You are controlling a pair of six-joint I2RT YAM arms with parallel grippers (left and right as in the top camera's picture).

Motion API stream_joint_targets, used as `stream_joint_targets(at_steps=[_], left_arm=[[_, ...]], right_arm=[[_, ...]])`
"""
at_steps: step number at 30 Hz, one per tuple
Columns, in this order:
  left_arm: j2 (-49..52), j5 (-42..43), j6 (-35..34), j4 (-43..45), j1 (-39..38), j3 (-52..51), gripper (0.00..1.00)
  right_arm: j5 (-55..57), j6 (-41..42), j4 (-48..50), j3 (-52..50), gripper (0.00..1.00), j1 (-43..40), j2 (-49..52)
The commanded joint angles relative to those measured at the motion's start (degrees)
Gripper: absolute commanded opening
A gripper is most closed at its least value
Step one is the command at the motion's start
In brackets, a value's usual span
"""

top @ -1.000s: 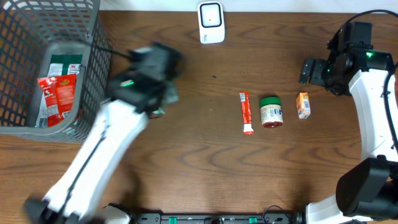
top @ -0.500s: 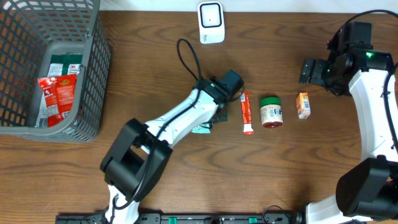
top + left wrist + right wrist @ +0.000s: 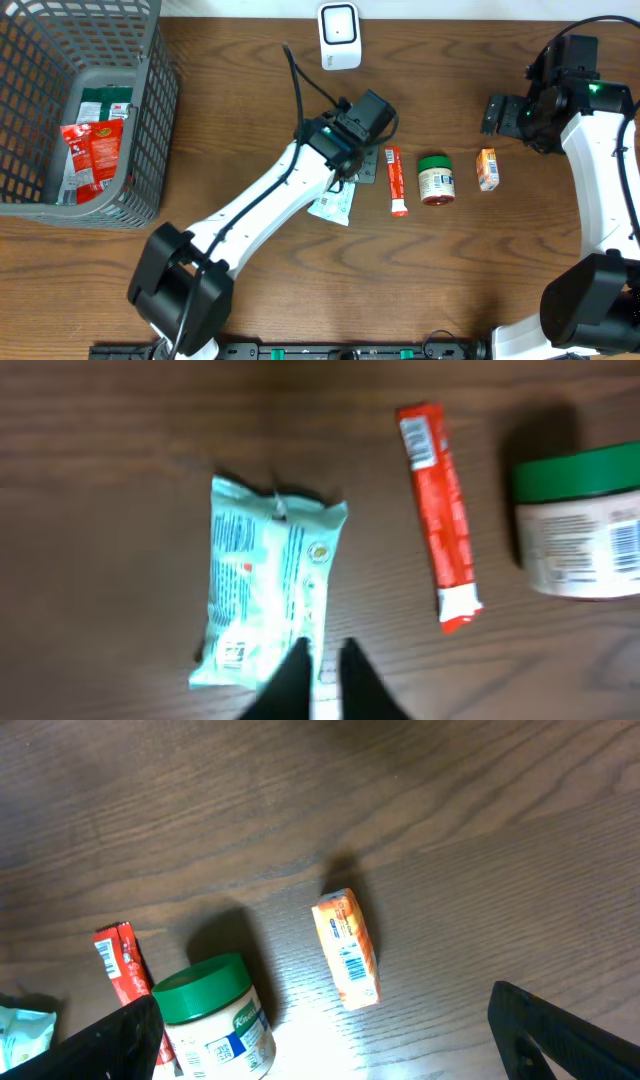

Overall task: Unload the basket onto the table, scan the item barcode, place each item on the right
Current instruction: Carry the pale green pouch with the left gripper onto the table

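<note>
A pale green packet point(image 3: 335, 207) point(image 3: 265, 590) shows below my left arm point(image 3: 300, 180) at the table's middle. My left gripper point(image 3: 325, 652) is shut, its dark fingertips pinching the packet's lower right edge. The white scanner point(image 3: 339, 36) stands at the back edge, well apart from the packet. My right gripper point(image 3: 495, 112) point(image 3: 345, 1045) hangs wide open at the right, above a small orange carton point(image 3: 487, 168) point(image 3: 347, 948), with nothing between its fingers.
A red stick pack point(image 3: 397, 180) point(image 3: 440, 515) and a green-lidded jar point(image 3: 436, 180) point(image 3: 212, 1020) lie between the packet and the carton. A grey wire basket point(image 3: 160, 100) at the far left holds several red and green packets.
My left arm has swung from beside the basket to the table's middle, bringing the pale green packet with it. The right arm has not moved.
</note>
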Motion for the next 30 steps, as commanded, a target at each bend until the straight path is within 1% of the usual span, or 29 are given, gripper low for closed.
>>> stream_joint_targets(at_steps=[1,10,13,15,17,19,20,21,22,26,28,30], left_arm=[[2.40,0.37,5.11,-0.22,1.20,-0.13,0.07],[14.53,0.98,5.07,1.09,1.18,-0.90,0.07],[16.50,0.96,5.09,1.46,1.18,-0.90,0.07],[16.17,0.92,5.84,1.97,1.42,-0.55,0.08],[14.88,0.92,6.60,1.73,1.95,0.57,0.10],[11.96,0.92,6.58,1.44,2.93,1.05,0.16],[10.16,0.92,6.56,1.33,3.56,1.05,0.17],[8.85,0.92,6.58,1.07,4.13,1.05,0.21],[7.04,0.87,6.58,0.28,5.18,1.05,0.22],[5.99,0.68,6.60,-4.11,9.40,0.92,0.22],[6.49,0.72,6.60,-4.52,11.47,-0.42,0.22],[7.08,0.74,6.60,-4.52,13.05,-2.40,0.19]], right_arm=[[-0.07,-0.37,-0.07,1.07,0.99,-0.26,-0.90],[-0.07,-0.37,-0.07,1.07,0.99,-0.26,-0.90],[-0.07,-0.37,-0.07,1.07,0.99,-0.26,-0.90],[-0.07,-0.37,-0.07,1.07,0.99,-0.26,-0.90],[-0.07,-0.37,-0.07,1.07,0.99,-0.26,-0.90],[-0.07,-0.37,-0.07,1.07,0.99,-0.26,-0.90],[-0.07,-0.39,-0.07,1.07,0.99,-0.26,-0.90],[-0.07,-0.37,-0.07,1.07,0.99,-0.26,-0.90],[-0.07,-0.37,-0.07,1.07,0.99,-0.26,-0.90],[-0.07,-0.37,-0.07,1.07,0.99,-0.26,-0.90],[-0.07,-0.37,-0.07,1.07,0.99,-0.26,-0.90],[-0.07,-0.39,-0.07,1.07,0.99,-0.26,-0.90]])
